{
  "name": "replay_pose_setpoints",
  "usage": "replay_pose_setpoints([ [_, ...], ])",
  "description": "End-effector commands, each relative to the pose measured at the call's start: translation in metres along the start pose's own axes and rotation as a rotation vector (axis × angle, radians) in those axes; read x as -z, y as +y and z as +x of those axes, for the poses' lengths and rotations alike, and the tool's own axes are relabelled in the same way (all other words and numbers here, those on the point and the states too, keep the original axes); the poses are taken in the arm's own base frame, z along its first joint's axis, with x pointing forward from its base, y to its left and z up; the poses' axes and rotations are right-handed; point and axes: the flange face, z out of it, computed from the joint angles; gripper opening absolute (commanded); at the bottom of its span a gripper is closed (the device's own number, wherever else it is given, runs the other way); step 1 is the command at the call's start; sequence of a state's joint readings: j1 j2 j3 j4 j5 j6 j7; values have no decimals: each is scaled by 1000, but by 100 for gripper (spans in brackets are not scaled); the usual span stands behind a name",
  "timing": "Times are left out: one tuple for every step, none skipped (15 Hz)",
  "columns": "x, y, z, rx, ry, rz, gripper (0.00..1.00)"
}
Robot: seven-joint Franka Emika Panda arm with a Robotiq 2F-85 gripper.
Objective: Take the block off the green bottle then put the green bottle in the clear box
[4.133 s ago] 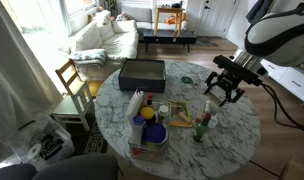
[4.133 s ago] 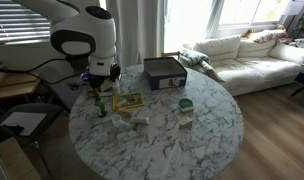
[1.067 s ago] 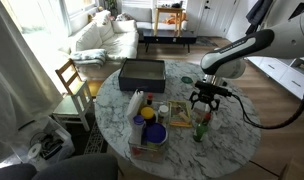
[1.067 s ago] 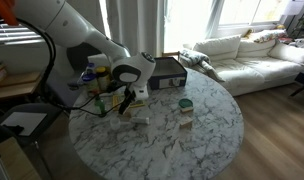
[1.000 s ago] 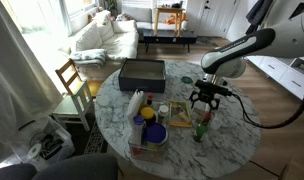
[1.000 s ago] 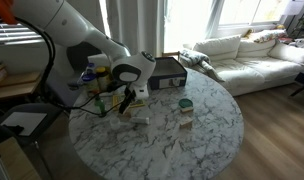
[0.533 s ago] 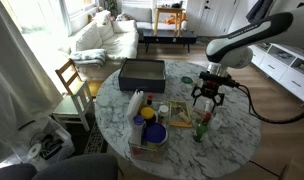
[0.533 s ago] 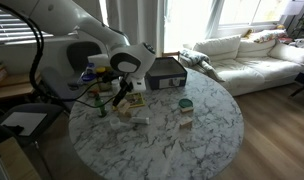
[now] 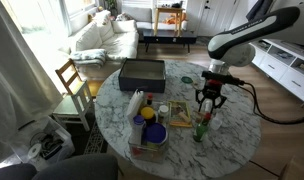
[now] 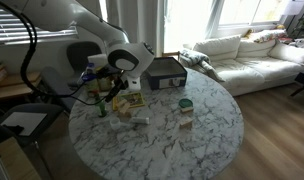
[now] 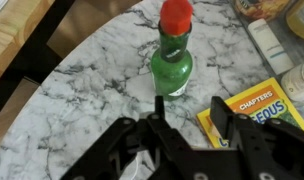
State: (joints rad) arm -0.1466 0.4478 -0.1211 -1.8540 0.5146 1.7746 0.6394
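The green bottle (image 11: 172,62) stands upright on the marble table (image 11: 92,90), and its red cap is bare in the wrist view. It also shows in both exterior views (image 9: 200,129) (image 10: 100,106). My gripper (image 11: 189,108) is open with nothing between its fingers. It hovers just above and beside the bottle in both exterior views (image 9: 208,103) (image 10: 116,92). I cannot make out a block on the bottle. The clear box (image 9: 152,147) stands near the table edge with small items in it, and it also shows in an exterior view (image 10: 94,89).
A yellow book (image 11: 267,100) lies next to the bottle. A dark opaque box (image 9: 142,72) (image 10: 164,72) stands at the table's far side. A white bottle (image 9: 137,103) stands by the clear box. A small green object (image 10: 185,104) lies mid-table. A chair (image 9: 72,80) stands beside the table.
My gripper has moved down toward the bottle, and its fingers look narrower than a second ago. The green bottle has not moved.
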Motion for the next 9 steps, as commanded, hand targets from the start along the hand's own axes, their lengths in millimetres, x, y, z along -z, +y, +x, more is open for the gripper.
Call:
replay_pose_setpoints([
  [-7,12,-9,20,-72,-11,83],
  [-9,13,-10,25,-86,-19,90],
  [-11,14,-12,31,-102,-29,94],
  [-12,15,-13,35,-120,-36,95],
  [-13,16,-14,36,-132,-42,93],
  [-13,16,-16,44,-150,-42,84],
  [-14,16,-18,48,-160,-42,69],
  [-14,16,-19,52,-176,-36,67],
  [-14,15,-21,55,-190,-29,57],
])
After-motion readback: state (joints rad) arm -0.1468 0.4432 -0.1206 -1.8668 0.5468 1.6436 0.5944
